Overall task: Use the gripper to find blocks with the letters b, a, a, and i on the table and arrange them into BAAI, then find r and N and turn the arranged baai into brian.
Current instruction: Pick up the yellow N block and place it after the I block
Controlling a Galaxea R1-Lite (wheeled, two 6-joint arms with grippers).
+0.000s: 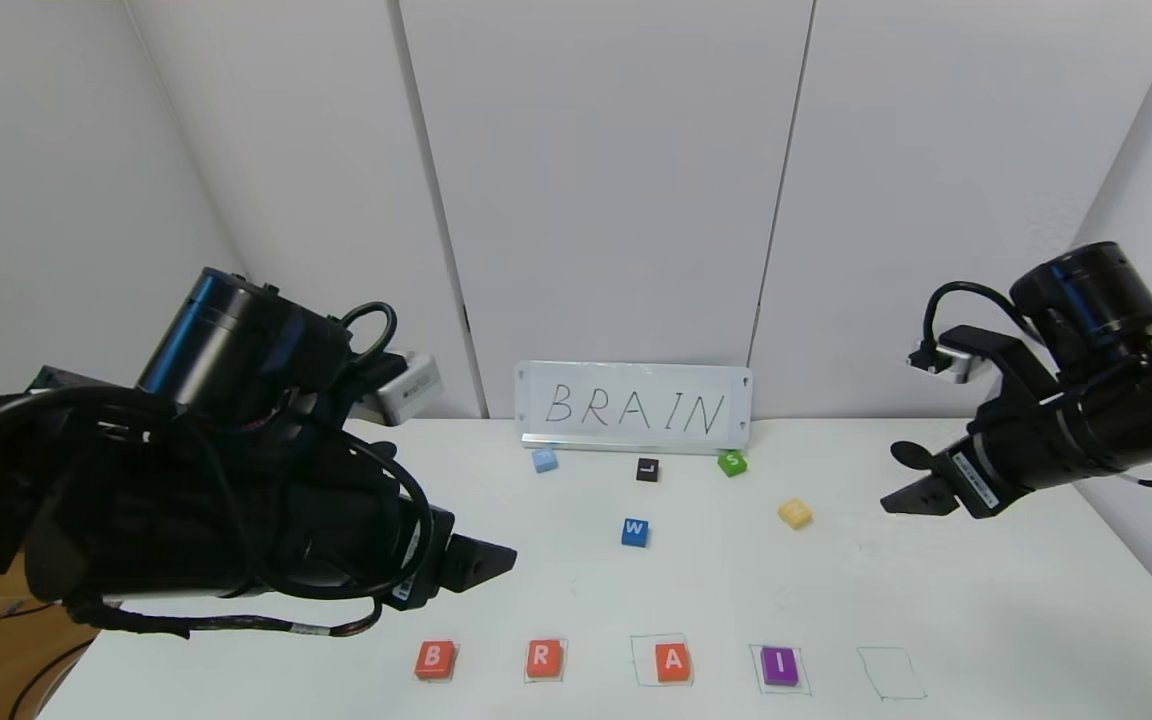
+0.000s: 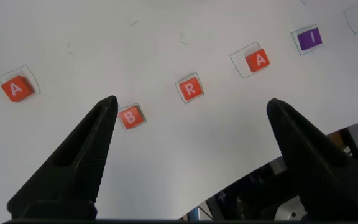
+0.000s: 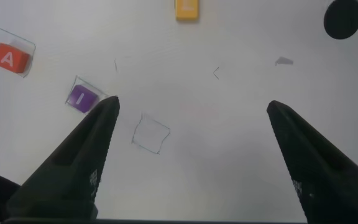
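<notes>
Orange-red square letter blocks [image 1: 435,660] B, R, A and purple I sit in line; both wide-spread grippers [image 1: 481,565] [image 1: 911,495] hover, so right should descend squarely over pale yellow N block [image 1: 794,514] at one o'clock.

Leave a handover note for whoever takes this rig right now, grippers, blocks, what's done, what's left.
Left gripper: open, holding nothing, above the table near the row's left end.
Right gripper: open, holding nothing, raised over the table's right side.
Front row reads B, R, A, I; the fifth outline is bare.
The spare A sits beyond B, seen only in the left wrist view.
The pale yellow block, likely the N, lies behind the row on the right.
Done: R is placed. Left: put that yellow block in the fifth outline.
</notes>
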